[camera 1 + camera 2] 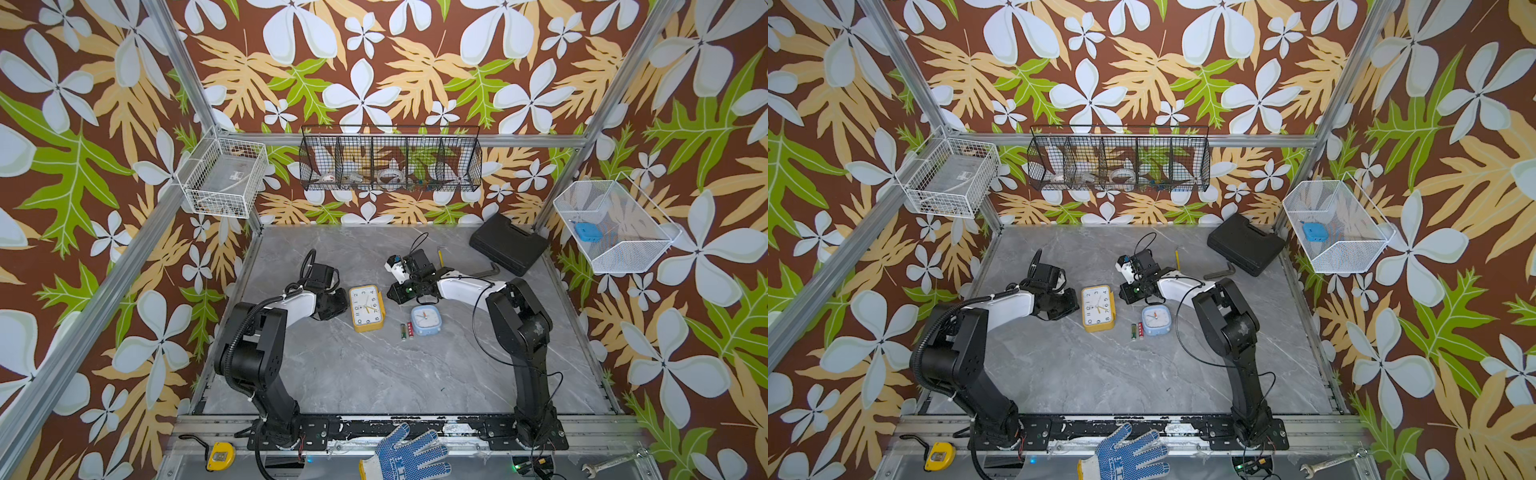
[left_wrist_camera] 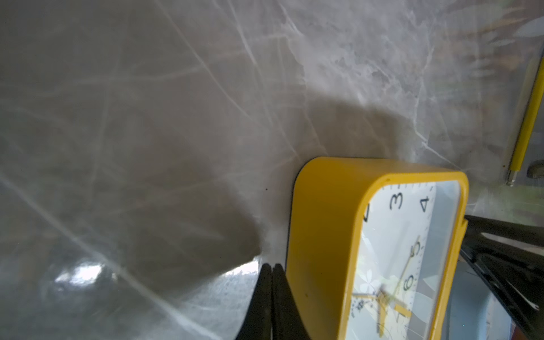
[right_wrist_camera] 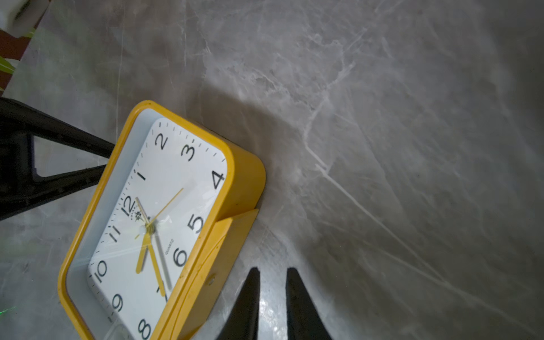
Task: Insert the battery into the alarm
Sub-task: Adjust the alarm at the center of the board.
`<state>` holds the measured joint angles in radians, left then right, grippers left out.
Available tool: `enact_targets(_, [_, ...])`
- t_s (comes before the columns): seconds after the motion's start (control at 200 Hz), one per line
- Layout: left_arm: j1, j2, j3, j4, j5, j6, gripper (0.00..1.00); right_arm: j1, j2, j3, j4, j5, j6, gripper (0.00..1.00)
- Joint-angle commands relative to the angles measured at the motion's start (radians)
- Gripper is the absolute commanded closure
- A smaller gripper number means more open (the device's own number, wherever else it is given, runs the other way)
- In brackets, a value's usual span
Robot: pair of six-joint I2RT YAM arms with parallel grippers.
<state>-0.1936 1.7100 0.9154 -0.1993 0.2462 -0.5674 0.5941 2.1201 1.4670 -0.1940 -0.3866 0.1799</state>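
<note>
Left hand [image 1: 344,300] flanked one long side of the yellow alarm [image 1: 366,308] in a top view, right hand [image 1: 391,295] near the opposite side; it lay face up on the counter [image 1: 374,374], batteries [image 1: 406,331] just beside a blue clock [image 1: 425,320]. Left wrist: my fingers [image 2: 265,294] were pressed together, empty, against the casing. Right wrist: a narrow gap, nothing held. I judged the alarm needed flipping first, so I'd squeeze both sides evenly.
</note>
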Motion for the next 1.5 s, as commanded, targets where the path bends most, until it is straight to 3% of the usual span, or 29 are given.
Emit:
enact_targets(0.0, [-0.004, 0.009, 0.011, -0.019, 0.013, 0.020, 0.95, 0.014, 0.027, 0.038, -0.042, 0.010, -0.019, 0.80])
enact_targets(0.956, [-0.052, 0.195, 0.253, -0.165, 0.066, 0.098, 0.98, 0.069, -0.053, 0.086, -0.069, -0.090, -0.029, 0.83])
enact_targets(1.496, [-0.051, 0.245, 0.296, -0.185, 0.114, 0.139, 0.97, 0.107, -0.012, 0.179, -0.112, -0.090, -0.036, 0.82])
